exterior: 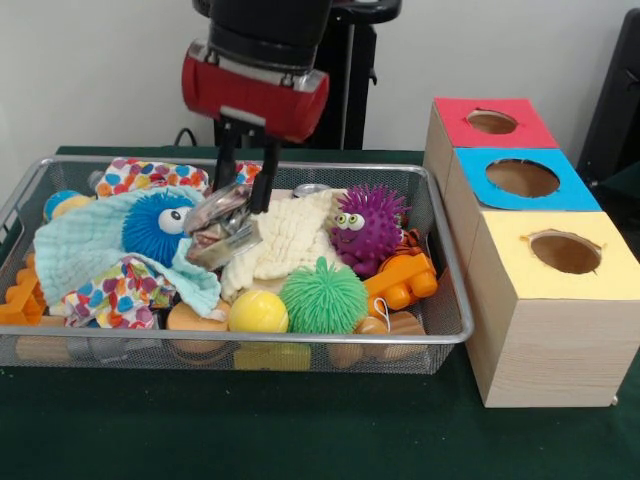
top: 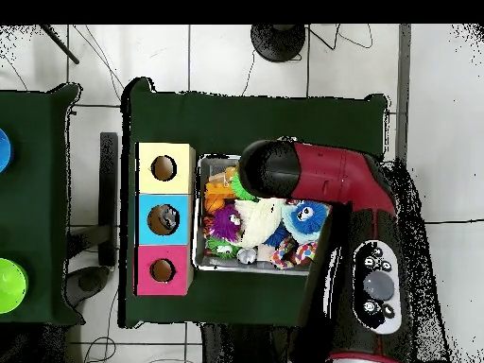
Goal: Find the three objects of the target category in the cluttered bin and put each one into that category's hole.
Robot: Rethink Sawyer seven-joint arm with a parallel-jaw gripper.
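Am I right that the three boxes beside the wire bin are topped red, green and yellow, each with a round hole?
Not quite. The middle box is topped blue, not green; the front view shows it between the red box and the yellow box. The rest holds: each has a round hole, and they stand in a row beside the wire bin.

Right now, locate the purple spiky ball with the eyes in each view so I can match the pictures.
Front view: the purple spiky ball sits in the right part of the wire bin, behind the green spiky ball.
Overhead view: it lies at the bin's left side, next to the boxes.
Shared landmark: the blue-topped box, the middle of three, stands nearest the ball in both views.
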